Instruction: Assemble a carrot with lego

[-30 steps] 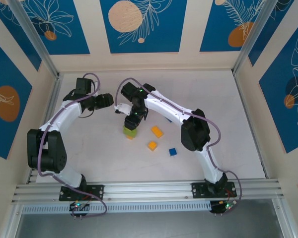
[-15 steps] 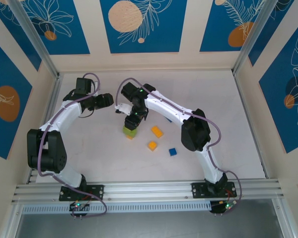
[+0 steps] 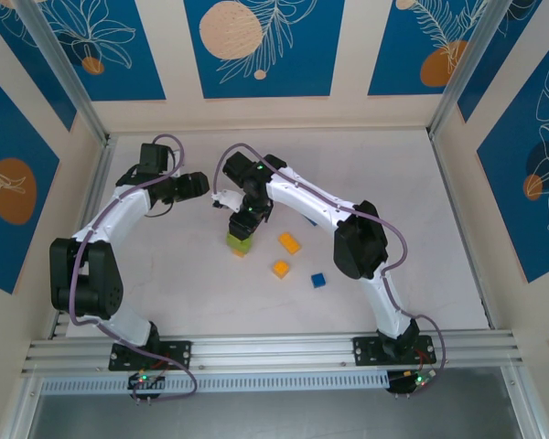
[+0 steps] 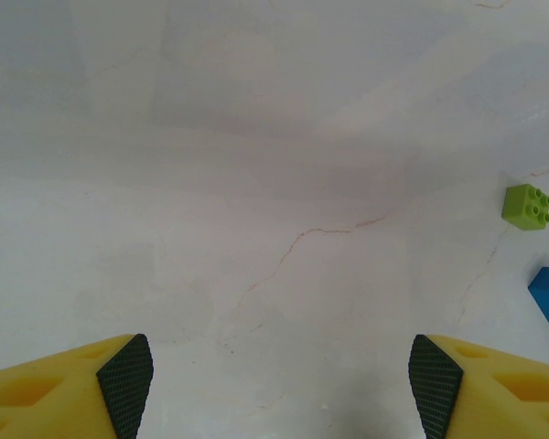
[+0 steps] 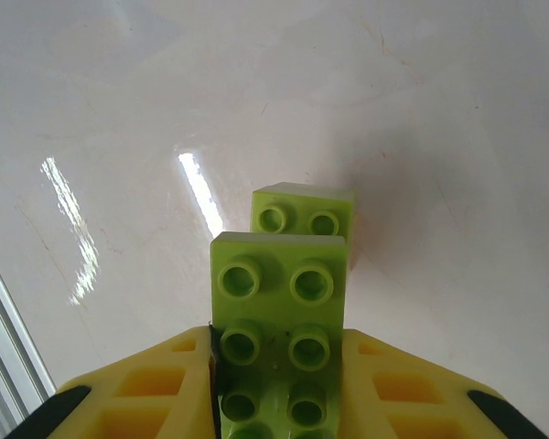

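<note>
— Lime brick [image 5: 279, 283], where?
— Clamped in right gripper [image 5: 279, 402], mid-table, over second lime brick [image 5: 304, 215]. Contact: can't tell.
— Other lego?
— Orange brick [image 3: 289, 242], second orange brick [image 3: 280, 268] and two blue bricks [image 3: 318, 280], all right of it, apart.
— Left gripper [image 4: 279, 375]?
— Jaws apart, nothing between them, over bare table [image 4: 256, 183], left of the right gripper.

Bright lime green bricks [image 5: 279, 320], orange bricks [image 3: 289, 242], two blue bricks [image 3: 317, 280]. Pale, faintly veined table [image 3: 421, 229]; blue wall panels [image 3: 293, 64] with peach circles.
</note>
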Motion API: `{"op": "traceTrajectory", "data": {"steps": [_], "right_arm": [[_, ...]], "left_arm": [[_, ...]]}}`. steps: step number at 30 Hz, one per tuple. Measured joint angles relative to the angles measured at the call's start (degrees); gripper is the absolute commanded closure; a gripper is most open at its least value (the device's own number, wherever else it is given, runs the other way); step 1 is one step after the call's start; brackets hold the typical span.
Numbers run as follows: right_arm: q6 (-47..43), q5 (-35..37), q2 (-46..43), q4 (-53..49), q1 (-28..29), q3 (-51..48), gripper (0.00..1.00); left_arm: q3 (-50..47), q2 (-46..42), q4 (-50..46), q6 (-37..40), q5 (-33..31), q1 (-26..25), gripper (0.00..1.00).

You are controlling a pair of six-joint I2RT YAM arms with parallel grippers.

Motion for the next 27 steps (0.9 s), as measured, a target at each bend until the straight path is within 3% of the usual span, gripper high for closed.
{"op": "traceTrajectory", "data": {"steps": [27], "right_arm": [[0.8, 2.6, 0.4, 0.4, 1.4, 1.0, 0.69]], "left_arm": [[0.0, 0.0, 0.0, -0.5, 0.0, 0.1, 0.23]]}}
